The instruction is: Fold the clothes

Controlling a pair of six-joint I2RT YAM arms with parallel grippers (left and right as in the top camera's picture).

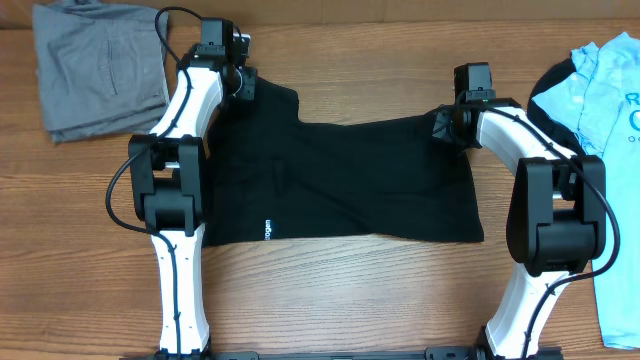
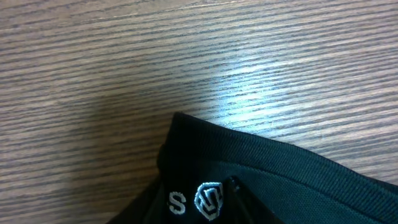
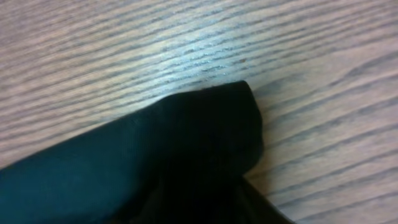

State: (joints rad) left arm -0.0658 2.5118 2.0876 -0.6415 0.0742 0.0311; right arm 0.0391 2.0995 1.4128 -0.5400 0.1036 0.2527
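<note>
The black shirt lies spread flat on the wooden table, with a small white mark near its lower left. My left gripper sits at the shirt's far left corner, closing on the fabric. In the left wrist view the black shirt rises into the jaws, showing a white "S" and a shield logo. My right gripper is at the far right corner. There the black shirt bunches into a rounded fold between the closing dark jaws.
Folded grey trousers lie at the far left corner of the table. A light blue T-shirt with a dark edge lies along the right side, close to the right arm. Bare wood runs along the near edge.
</note>
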